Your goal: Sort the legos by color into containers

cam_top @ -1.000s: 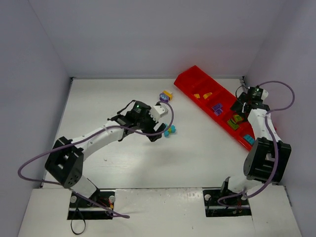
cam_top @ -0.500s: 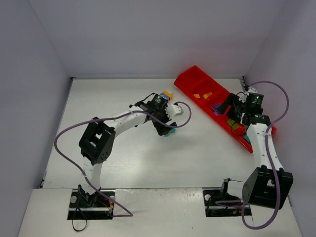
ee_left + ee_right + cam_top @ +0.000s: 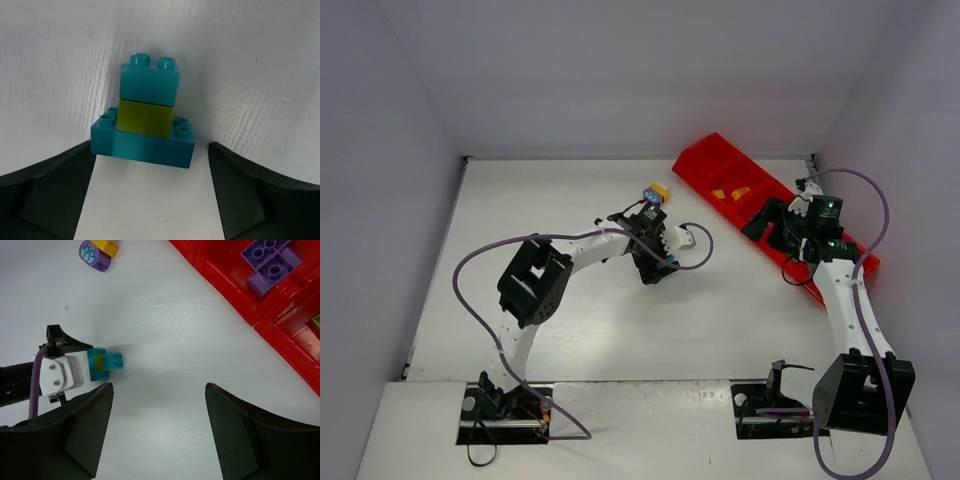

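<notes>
Reach explains the top view: left gripper (image 3: 655,265) is stretched well apart from the red tray (image 3: 705,165), likely for a pickup; right gripper (image 3: 767,222) hovers near the tray's edge.

Left wrist: jaws spread, flanking the untouched stack (image 3: 145,122), 2 cyan bricks sandwiching 1 lime.

Right wrist: jaws spread, empty; purple bricks (image 3: 270,262) share 1 compartment.

On the table (image 3: 570,320) are counted two cyan bricks (image 3: 150,85), one lime brick (image 3: 145,117), one yellow brick (image 3: 108,246) and one round purple piece (image 3: 93,256); in one red tray (image 3: 698,160), two purple bricks (image 3: 274,274) and two orange pieces (image 3: 741,191).
</notes>
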